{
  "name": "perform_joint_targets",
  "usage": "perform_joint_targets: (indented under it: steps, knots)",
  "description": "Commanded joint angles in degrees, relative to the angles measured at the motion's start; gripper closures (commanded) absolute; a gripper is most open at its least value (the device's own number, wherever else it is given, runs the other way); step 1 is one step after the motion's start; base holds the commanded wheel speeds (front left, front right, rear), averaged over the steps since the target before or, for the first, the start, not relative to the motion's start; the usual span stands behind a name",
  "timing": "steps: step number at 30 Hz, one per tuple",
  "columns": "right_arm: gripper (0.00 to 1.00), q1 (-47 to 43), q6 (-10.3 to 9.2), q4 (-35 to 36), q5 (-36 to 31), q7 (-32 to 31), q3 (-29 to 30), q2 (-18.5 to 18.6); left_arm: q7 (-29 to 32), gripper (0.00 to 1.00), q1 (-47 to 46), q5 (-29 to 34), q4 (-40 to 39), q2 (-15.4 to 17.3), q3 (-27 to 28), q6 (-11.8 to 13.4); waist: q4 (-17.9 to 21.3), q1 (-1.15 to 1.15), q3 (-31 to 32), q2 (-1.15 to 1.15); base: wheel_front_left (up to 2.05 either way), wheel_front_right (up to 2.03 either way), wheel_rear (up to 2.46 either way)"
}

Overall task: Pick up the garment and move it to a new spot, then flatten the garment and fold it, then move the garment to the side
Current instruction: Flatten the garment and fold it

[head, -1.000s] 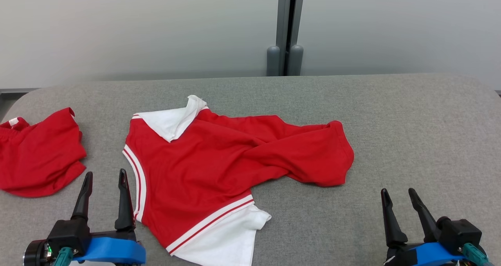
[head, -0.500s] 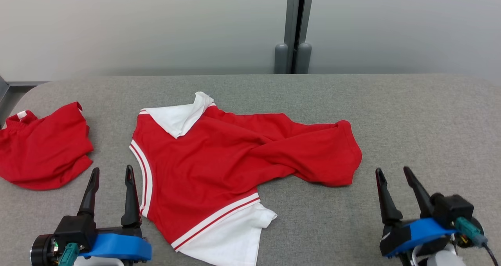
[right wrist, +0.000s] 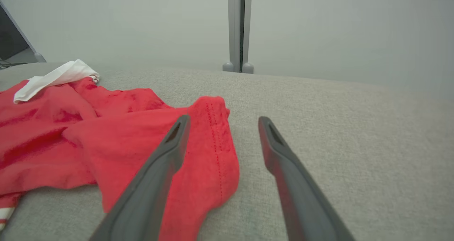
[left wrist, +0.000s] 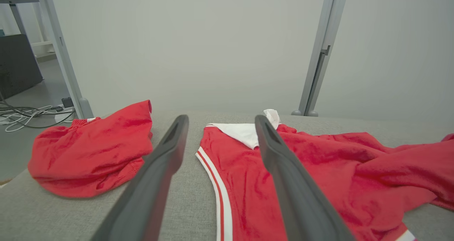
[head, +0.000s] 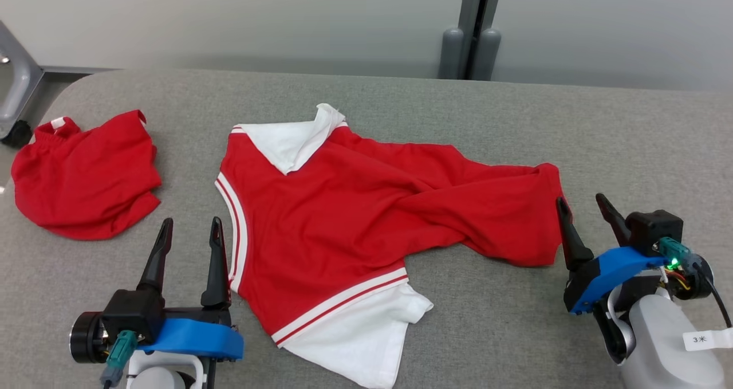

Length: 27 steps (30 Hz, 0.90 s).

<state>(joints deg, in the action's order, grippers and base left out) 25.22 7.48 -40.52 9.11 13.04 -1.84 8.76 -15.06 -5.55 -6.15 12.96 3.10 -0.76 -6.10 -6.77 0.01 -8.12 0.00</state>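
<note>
The garment [head: 366, 217] is a red shirt with white sleeves and white-striped trim, lying crumpled and partly twisted in the middle of the grey padded table [head: 515, 120]. In the left wrist view the garment [left wrist: 319, 163] spreads to the right. My left gripper [head: 190, 223] is open just left of its striped edge, holding nothing; my left gripper [left wrist: 220, 119] frames that striped edge. My right gripper [head: 580, 200] is open at the shirt's right hem. In the right wrist view the garment [right wrist: 106, 127] has its hem corner lying between the fingertips of my right gripper [right wrist: 224, 119].
A second red garment [head: 86, 174] lies bunched near the table's left end, also seen as a red heap [left wrist: 92, 148]. A grey post [head: 475, 34] stands behind the table. A metal frame leg with a caster [head: 14, 91] is off the left corner.
The head camera has shifted, so the whole scene sits further right and higher. My right gripper has moved forward to the shirt's right hem. The left gripper keeps its place beside the striped edge.
</note>
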Motion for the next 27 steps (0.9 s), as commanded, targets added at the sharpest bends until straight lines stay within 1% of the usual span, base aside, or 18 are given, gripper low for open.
perform_joint_targets:
  steps: [1, 8, 10, 11, 13, 14, 15, 21, 27]
  knots:
    - [0.0, 0.9, 0.03, -0.9, 0.1, 0.0, -0.2, 0.4, -0.2, 0.0, -0.9, -0.3, 0.0, -0.1, -0.1, -0.1, -1.0, -0.01, -1.0, 0.0, 0.0, 0.0, 0.0]
    - [0.0, 3.6, 0.02, -11.5, 1.1, -1.1, -2.4, 0.9, -0.2, 0.0, -2.2, -0.9, 0.3, -0.2, -1.2, -0.1, -3.0, -0.01, -3.1, 0.0, 0.0, 0.0, 0.0]
    - [0.0, 4.3, 0.02, -14.6, 1.3, -2.3, -2.8, 1.0, -0.2, 0.0, -2.2, -1.2, 0.4, -0.2, -1.5, 0.1, -3.1, -0.01, -3.3, 0.0, 0.0, 0.0, 0.0]
    - [0.0, 4.8, 0.02, -17.2, 1.9, -3.3, -3.4, 0.6, -0.2, 0.0, -2.3, -1.4, 0.4, -0.3, -1.7, 0.3, -3.2, -0.01, -3.4, 0.0, 0.0, 0.0, 0.0]
    - [0.0, 5.0, 0.03, -19.1, 2.4, -3.6, -4.5, 0.2, -0.2, 0.0, -2.4, -1.5, 0.5, -0.3, -2.1, 0.5, -3.1, -0.01, -3.3, 0.0, 0.0, 0.0, 0.0]
    - [0.68, 5.2, 0.03, -19.8, 2.6, -3.3, -4.9, 0.0, -0.2, 0.0, -2.4, -1.6, 0.6, -0.3, -2.2, 0.6, -3.0, -0.01, -3.2, 0.0, 0.0, 0.0, 0.0]
    - [1.0, 5.3, 0.03, -20.3, 3.1, -3.0, -5.4, -0.2, -0.2, 0.0, -2.3, -1.7, 0.6, -0.2, -2.2, 0.6, -2.7, -0.01, -2.9, 0.0, 0.0, 0.0, 0.0]
    - [1.0, 4.8, 0.02, -21.0, 5.4, -0.8, -8.0, -0.2, -0.2, 0.0, -1.2, -1.4, 1.1, -0.2, -2.3, 0.7, -0.9, -0.01, -1.0, 0.0, 0.0, 0.0, 0.0]
    - [1.0, 1.2, 0.02, -16.2, 9.0, 1.4, -11.2, 0.5, -0.2, 0.0, 0.5, -1.5, 1.5, -0.2, -2.2, 0.5, 2.1, -0.01, 2.0, 0.0, 0.0, 0.0, 0.0]
